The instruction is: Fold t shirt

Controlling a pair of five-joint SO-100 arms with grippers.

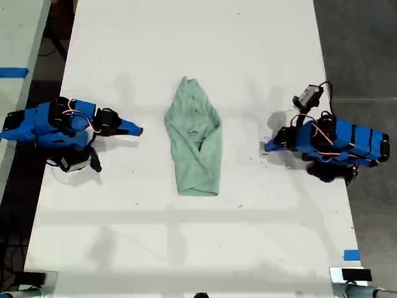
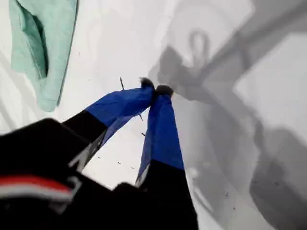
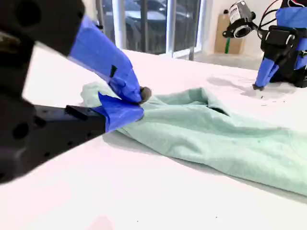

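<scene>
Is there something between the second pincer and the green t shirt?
Nothing visible: only the bare white table separates my second pincer from the wrinkled pale mint-green cloth t shirt.

Overhead exterior view; two low wrist views sharing the t shirt (image 1: 196, 141).

No text, label, brand, number or sign can be read in any of the three views; the blue tape (image 1: 351, 254) on the white table (image 1: 248, 49) is blank; the arms' blue and black housings carry no legible marking.
</scene>
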